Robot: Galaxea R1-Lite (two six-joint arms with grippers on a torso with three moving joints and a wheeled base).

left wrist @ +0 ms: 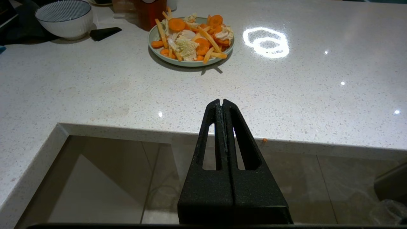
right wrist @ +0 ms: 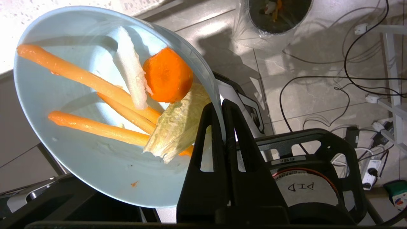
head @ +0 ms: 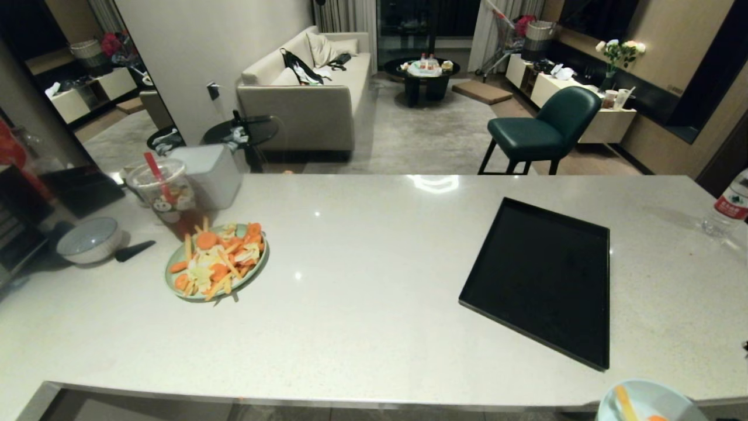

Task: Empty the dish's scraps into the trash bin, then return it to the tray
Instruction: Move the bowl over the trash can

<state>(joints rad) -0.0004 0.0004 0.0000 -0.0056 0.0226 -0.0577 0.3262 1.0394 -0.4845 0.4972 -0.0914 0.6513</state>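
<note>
Light-blue dish (right wrist: pixel 79 159) is clamped at its rim by the right gripper (right wrist: pixel 221 106), fingers pinched tight on the wall. In the head view only its edge (head: pixel 648 400) shows, at about 5 o'clock, off the near edge of the counter (head: pixel 374 292). Dish is tilted, held over the floor. Scraps (right wrist: pixel 127 101) inside it: orange sticks, a carrot round, a white strip, a pale cabbage piece, spread across the dish. Trash bin (right wrist: pixel 273 19) with its clear liner stands on the floor tiles, well apart from the dish, some bits already in it. Black tray (head: pixel 543 280) is bare on the counter at 3 o'clock. Pale-green plate (head: pixel 216 263) of carrot and cabbage at 9 o'clock, grey-white bowl (head: pixel 90 240) further out the same way. Left gripper (left wrist: pixel 221 105) is clamped on nothing, hanging just above the counter edge.
</note>
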